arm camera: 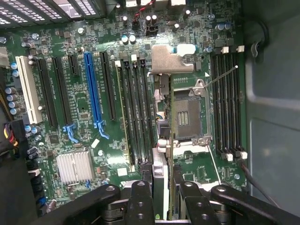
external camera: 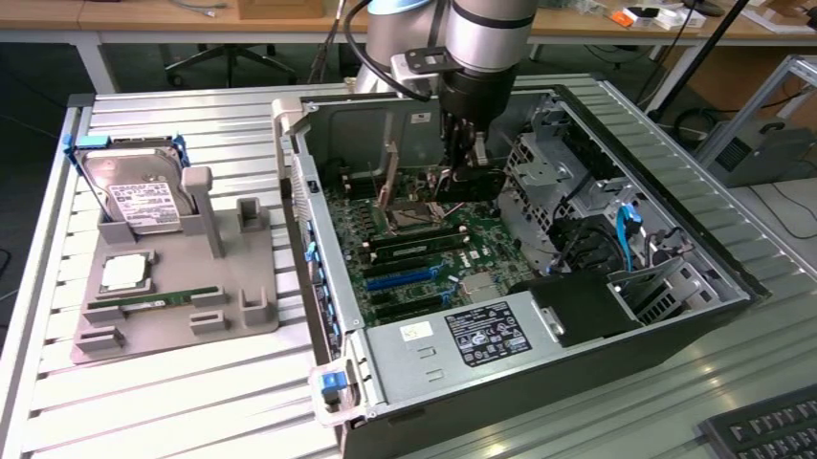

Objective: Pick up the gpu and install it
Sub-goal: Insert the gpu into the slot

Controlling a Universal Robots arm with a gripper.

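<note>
In the wrist view the gpu (arm camera: pixel 161 176) appears edge-on as a thin card with a silvery and green edge, clamped between my gripper's (arm camera: pixel 163 190) black fingers (arm camera: pixel 140 197). It hangs above the green motherboard (arm camera: pixel 79 108), next to the open CPU socket (arm camera: pixel 185 112) and the black memory slots (arm camera: pixel 136 103). The long blue expansion slot (arm camera: pixel 92 89) lies off to one side, apart from the card. In the exterior view my gripper (external camera: pixel 460 186) reaches down into the open computer case (external camera: pixel 300 191), just above the CPU socket (external camera: pixel 415 218).
A grey fixture (external camera: pixel 243 306) at the exterior view's left holds a hard drive (external camera: pixel 141 196), a CPU (external camera: pixel 124 273) and a RAM stick (external camera: pixel 153 301). Inside the case are the power supply (external camera: pixel 479 335), a drive cage (external camera: pixel 549 167) and blue cables (external camera: pixel 626 229). A keyboard (external camera: pixel 766 430) lies at the lower right.
</note>
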